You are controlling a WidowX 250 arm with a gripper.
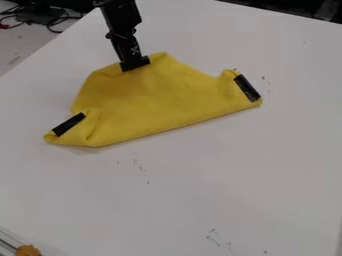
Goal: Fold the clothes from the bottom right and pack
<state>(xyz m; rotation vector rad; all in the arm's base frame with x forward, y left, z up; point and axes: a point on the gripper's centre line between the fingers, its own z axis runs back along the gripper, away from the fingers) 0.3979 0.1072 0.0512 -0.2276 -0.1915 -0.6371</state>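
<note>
Yellow cloth [160, 102] lies on the bench [200, 175], mid-view, a black strip [69, 124] at its left corner. The gripper [135, 65] is down at the cloth's far edge; whether it is open or closed, I cannot tell. A second black strip [247, 88] marks the right corner. The near edge runs fairly straight, so one fold appears made, judged partial. The bunched corners and uneven far edge need tidying; further folding and packing remain. Elsewhere, left to right: cables [56, 31] beyond the bench, an orange-brown item [28, 250] at the near-left corner. Neither obstructs the cloth.
</note>
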